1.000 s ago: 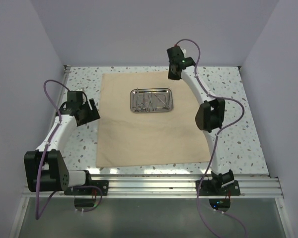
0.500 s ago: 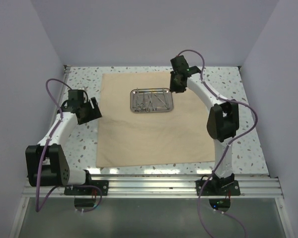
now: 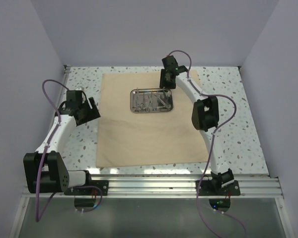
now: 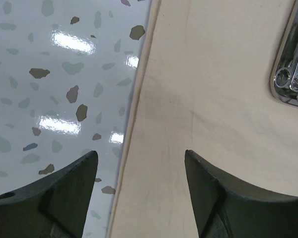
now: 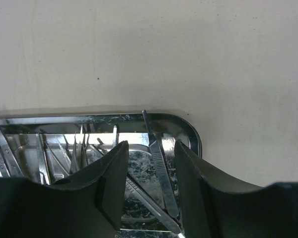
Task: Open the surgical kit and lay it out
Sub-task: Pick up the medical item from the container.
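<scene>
From above, the tan cloth [image 3: 149, 134] lies spread flat on the speckled table [image 3: 238, 124], with the steel tray [image 3: 152, 112] of silver instruments [image 3: 151, 100] toward its far end.

At the left wrist, the left gripper [image 4: 139, 156] gapes wide over the cloth's left edge.

At the right wrist, the right gripper [image 5: 150, 145] is part-open, its fingers either side of a scalpel handle at the tray's far right corner.

You've got 1 cloth [image 3: 149, 134] and 1 tray [image 3: 132, 102]. 2 grippers: L gripper [image 4: 140, 156], R gripper [image 5: 150, 146]. Instruments [image 3: 151, 101] are piled up, so can't give you an exact no. 1 tweezers [image 5: 160, 163] reads clear, plus min. 3 ring handles [image 4: 288, 74] at one end.
</scene>
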Controlling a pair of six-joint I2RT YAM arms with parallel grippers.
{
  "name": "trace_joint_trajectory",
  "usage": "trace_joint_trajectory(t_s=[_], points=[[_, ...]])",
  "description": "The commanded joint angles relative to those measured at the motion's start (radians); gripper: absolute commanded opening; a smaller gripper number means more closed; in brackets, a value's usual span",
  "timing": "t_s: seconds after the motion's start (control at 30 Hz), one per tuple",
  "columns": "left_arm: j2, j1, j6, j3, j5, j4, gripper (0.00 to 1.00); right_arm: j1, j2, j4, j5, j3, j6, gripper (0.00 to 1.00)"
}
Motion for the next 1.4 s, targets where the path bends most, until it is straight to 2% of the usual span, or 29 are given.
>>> trace_joint_trajectory(t_s=[0.0,0.33,0.53,0.7,0.83,1.03,1.2,1.37], points=[[-0.058,0.007,-0.032,-0.013,-0.03,-0.035,0.74,-0.001,0.031,0.001,-0.018,0.056,0.008,0.45],[-0.085,0.008,-0.032,-0.026,-0.082,-0.061,0.75,-0.001,0.108,-0.001,-0.016,0.085,0.015,0.42],[-0.052,0.008,-0.026,-0.023,-0.079,-0.041,0.75,0.011,0.116,-0.048,0.077,0.07,-0.027,0.34],[-0.022,0.008,-0.008,-0.019,-0.07,-0.017,0.75,0.037,0.116,-0.085,0.151,0.007,-0.058,0.3],[-0.007,0.01,0.006,-0.026,-0.058,0.0,0.75,0.062,0.135,-0.114,0.165,-0.01,-0.067,0.23],[0.001,0.01,0.032,-0.038,-0.044,0.015,0.75,0.074,0.228,-0.226,0.154,0.113,-0.048,0.01],[-0.004,0.013,0.04,-0.044,-0.039,0.02,0.75,0.071,0.179,-0.19,0.196,0.096,-0.061,0.0],[-0.002,0.013,0.035,-0.052,-0.012,0.04,0.75,0.042,0.058,-0.147,0.234,0.101,-0.075,0.0]])
